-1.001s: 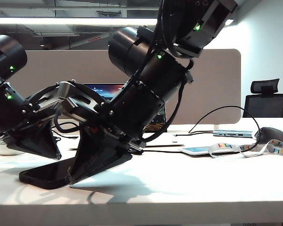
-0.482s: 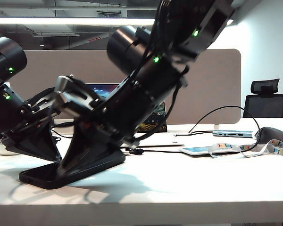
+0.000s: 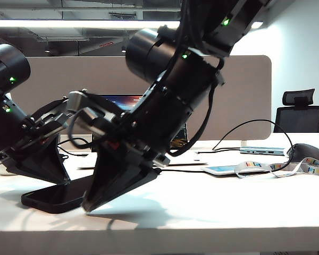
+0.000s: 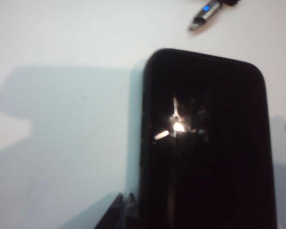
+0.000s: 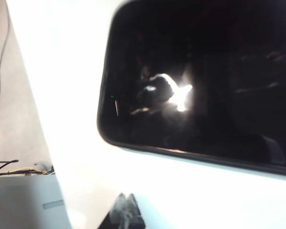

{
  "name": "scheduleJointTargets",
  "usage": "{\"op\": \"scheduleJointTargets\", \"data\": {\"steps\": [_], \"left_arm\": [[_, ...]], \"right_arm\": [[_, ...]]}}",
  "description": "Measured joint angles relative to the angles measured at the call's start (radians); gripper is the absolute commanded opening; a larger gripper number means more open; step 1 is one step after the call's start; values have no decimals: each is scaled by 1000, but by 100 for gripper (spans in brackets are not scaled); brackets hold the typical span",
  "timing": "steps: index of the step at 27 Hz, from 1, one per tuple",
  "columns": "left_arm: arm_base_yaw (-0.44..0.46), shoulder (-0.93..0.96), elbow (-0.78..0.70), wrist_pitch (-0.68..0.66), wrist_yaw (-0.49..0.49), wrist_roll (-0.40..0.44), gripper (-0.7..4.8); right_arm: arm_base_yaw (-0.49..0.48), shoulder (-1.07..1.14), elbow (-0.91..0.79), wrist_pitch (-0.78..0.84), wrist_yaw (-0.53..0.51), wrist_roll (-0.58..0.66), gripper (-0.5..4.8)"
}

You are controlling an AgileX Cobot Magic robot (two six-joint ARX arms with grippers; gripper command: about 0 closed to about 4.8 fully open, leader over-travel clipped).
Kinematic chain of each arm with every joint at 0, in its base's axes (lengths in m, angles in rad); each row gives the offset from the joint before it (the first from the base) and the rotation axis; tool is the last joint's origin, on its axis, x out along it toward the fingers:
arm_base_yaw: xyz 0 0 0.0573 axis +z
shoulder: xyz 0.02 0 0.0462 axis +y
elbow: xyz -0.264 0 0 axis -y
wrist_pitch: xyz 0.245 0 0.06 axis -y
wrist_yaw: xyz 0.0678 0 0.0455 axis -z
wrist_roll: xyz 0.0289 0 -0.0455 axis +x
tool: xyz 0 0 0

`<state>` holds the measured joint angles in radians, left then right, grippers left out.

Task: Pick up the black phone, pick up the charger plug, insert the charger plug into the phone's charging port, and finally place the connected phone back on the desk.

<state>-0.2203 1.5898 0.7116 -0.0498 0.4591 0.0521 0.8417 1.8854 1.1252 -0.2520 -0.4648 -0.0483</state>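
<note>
Shifted rightward off the black phone (image 3: 56, 197), the right gripper (image 3: 90, 208) now touches the counter (image 3: 212, 207) beside it; left gripper (image 3: 64, 180) is beside the phone. Both fingers clenched, empty; pickup pending.

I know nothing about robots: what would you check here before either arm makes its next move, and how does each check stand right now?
1. Black phone lying flat on the desk: ok.
2. Phone held by an arm: not ok; the left end effector and right end effector are both shut and empty.
3. Ends open wide enough to take the phone: not ok, they must open first.
4. Charger plug located: ok, it lies loose on the desk past the phone's short end.
5. Charging port visible and clear: cannot tell, the phone's edge is too dark.
6. Both arms crowd around the phone: collision clearance cannot tell.
</note>
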Motion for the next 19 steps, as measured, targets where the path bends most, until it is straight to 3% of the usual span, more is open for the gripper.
{"op": "scheduleJointTargets", "data": {"steps": [13, 19], "left_arm": [[8, -1, 0, -36, 47, -1, -6], [17, -3, 2, -32, 45, 8, -6]], "right_arm": [[35, 65, 6, 145, -14, 16, -5], [49, 80, 3, 222, 28, 45, -5]]}}
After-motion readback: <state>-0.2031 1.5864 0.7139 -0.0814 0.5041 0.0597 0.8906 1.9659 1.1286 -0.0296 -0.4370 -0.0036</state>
